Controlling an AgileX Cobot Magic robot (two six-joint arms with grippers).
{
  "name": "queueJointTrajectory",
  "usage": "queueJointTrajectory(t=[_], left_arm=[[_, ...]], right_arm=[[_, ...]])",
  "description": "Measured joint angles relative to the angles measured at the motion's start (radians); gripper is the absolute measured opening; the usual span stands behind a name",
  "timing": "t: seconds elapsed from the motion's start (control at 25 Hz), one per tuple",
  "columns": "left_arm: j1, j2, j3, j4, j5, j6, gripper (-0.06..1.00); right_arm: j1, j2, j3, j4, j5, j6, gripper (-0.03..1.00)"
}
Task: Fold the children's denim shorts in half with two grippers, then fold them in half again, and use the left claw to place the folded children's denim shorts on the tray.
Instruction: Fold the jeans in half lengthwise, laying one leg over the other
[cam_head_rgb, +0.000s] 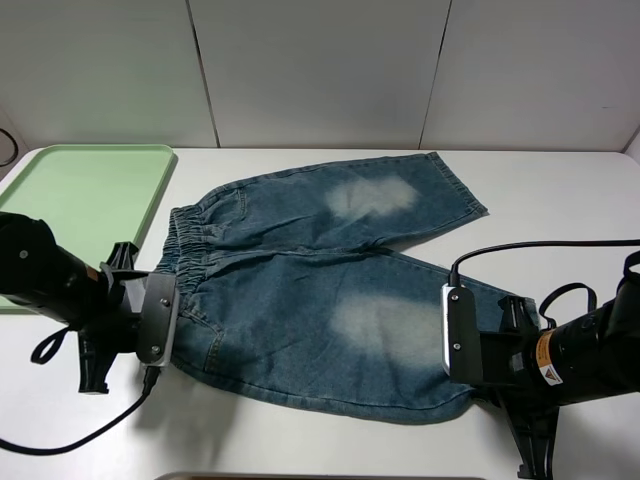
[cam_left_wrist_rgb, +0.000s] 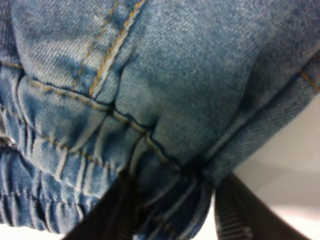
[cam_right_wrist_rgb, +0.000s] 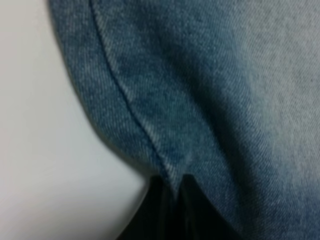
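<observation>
The children's denim shorts (cam_head_rgb: 320, 270) lie spread flat on the white table, with the gathered waistband at the left and both legs pointing right. My left claw (cam_head_rgb: 168, 325) sits at the near corner of the waistband. In the left wrist view its black fingers (cam_left_wrist_rgb: 115, 212) press on bunched denim (cam_left_wrist_rgb: 165, 100) from both sides. My right gripper (cam_head_rgb: 455, 338) is at the hem of the near leg. In the right wrist view its jaws (cam_right_wrist_rgb: 172, 202) are pinched together on the hem edge (cam_right_wrist_rgb: 150, 125). The pale green tray (cam_head_rgb: 90, 190) lies at the far left, just beyond the waistband.
The white table (cam_head_rgb: 560, 200) runs out to the right of the shorts, with a pale wall behind it. Black cables trail from both arms, one (cam_head_rgb: 60, 440) by the front edge and one (cam_head_rgb: 540, 245) across the right side.
</observation>
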Motion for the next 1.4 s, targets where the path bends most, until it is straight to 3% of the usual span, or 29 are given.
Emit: queueJointTrajectory(t=[0.12, 0.64, 0.8, 1.16, 1.4], left_arm=[[0.0, 0.0, 0.0, 0.0, 0.0, 0.0, 0.09], [0.0, -0.001, 0.0, -0.001, 0.004, -0.039, 0.09], [-0.032, -0.004, -0.001, -0.001, 0.014, -0.054, 0.09], [-0.075, -0.174, 0.002, -0.001, 0.078, -0.226, 0.09], [-0.075, -0.361, 0.003, 0.0, 0.098, -0.364, 0.09]], right_arm=[[0.0, 0.0, 0.0, 0.0, 0.0, 0.0, -0.01], [0.0, -0.009, -0.026, -0.004, 0.016, 0.001, -0.01], [0.0, -0.075, -0.054, -0.004, 0.036, 0.008, -0.03], [0.0, -0.23, -0.053, -0.004, 0.051, 0.032, -0.03], [-0.02, -0.362, -0.053, -0.077, 0.013, 0.12, -0.03]])
